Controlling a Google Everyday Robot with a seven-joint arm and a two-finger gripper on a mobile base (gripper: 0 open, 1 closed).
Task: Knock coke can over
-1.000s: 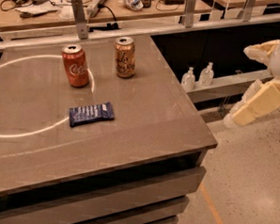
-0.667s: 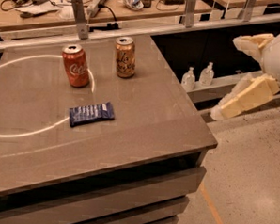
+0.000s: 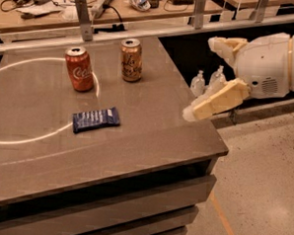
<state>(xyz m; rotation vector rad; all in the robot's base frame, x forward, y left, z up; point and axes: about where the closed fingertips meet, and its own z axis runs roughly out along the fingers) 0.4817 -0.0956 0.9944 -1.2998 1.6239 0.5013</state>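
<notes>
Jaws spread, gripper (image 3: 199, 77) beside table (image 3: 151, 139) edge, arm (image 3: 273, 62) level, coke can (image 3: 79, 69) upright

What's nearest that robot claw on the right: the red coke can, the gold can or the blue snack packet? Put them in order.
From the gripper, off the table to its right:
1. Gold-brown can, back middle.
2. Blue snack packet, front middle.
3. Coke can, back left, only slightly farther than the packet.

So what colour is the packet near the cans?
Dark blue packet with pale print, in the camera view; the gripper is off the table edge.
</notes>
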